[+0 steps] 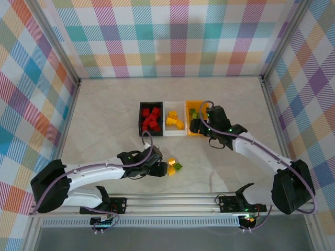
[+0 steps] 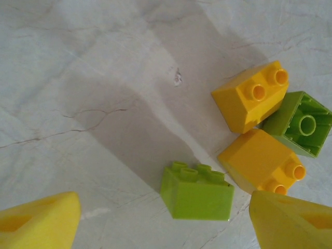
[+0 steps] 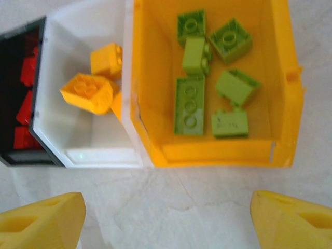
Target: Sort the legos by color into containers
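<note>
Four loose legos [image 1: 172,167] sit on the worktop [image 1: 104,115], near centre: two yellow, two green. My left jaws hang wide over them, gripping nothing. Far side, already sorted: reds in the black bin [image 1: 140,120], yellows in the white bin [image 3: 78,136], greens in the orange bin [image 3: 218,153]. My right jaws are wide and empty, just near of the orange bin. Mostly done, I judge.

A pale marbled tabletop [image 1: 104,115] sits enclosed by pastel plaid walls [image 1: 178,36].
</note>
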